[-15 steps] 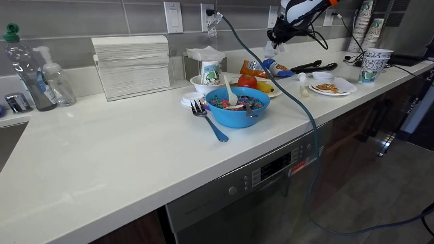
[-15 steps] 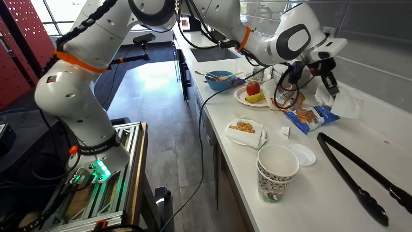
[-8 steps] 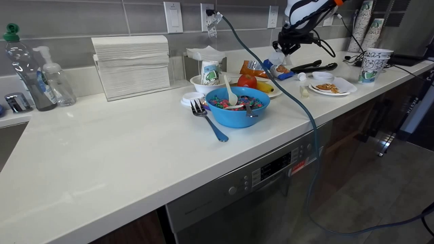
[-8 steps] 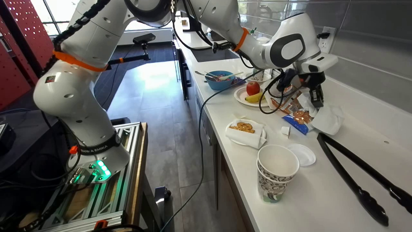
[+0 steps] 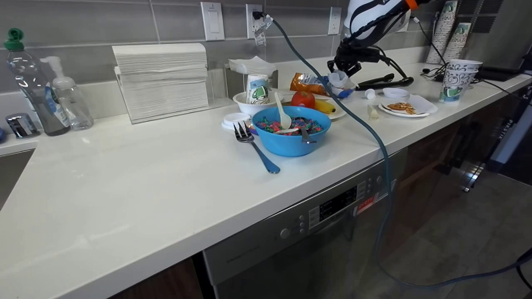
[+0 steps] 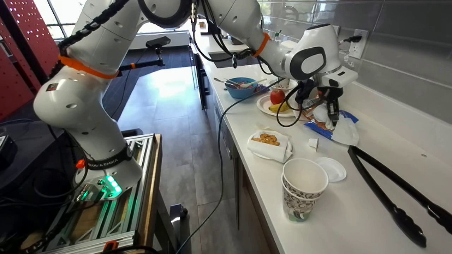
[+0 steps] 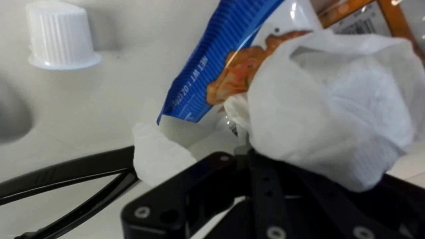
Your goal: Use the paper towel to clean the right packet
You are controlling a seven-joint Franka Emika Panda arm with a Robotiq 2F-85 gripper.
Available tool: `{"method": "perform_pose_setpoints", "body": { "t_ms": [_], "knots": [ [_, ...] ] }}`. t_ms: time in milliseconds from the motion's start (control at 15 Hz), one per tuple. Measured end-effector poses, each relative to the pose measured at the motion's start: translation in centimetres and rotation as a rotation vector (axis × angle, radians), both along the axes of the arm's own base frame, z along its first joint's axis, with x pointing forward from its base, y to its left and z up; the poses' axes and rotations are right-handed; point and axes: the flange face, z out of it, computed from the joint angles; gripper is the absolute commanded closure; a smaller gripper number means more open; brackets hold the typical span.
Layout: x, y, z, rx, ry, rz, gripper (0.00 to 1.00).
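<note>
Wrist view: paper towel in end effector.

Close by the gripper, the wrist view faces down; both exterior views, farther off, share the counter beneath.

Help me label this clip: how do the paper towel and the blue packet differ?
The paper towel is plain white; the blue packet has a printed food picture. The towel is crumpled and held by the gripper; the packet lies on the counter, partly hidden by the towel. Both show in every view.
</note>
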Motion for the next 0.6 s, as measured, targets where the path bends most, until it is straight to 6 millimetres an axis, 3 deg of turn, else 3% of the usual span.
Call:
{"method": "perform_pose_setpoints", "body": {
  "t_ms": [200,600],
  "knots": [
    [-0.1,1.0,-0.6,-0.008,0.023,0.077,0.99],
    [-0.8,0.9,-2.8,-0.042,0.093,0.204,0.99]
  ]
}}
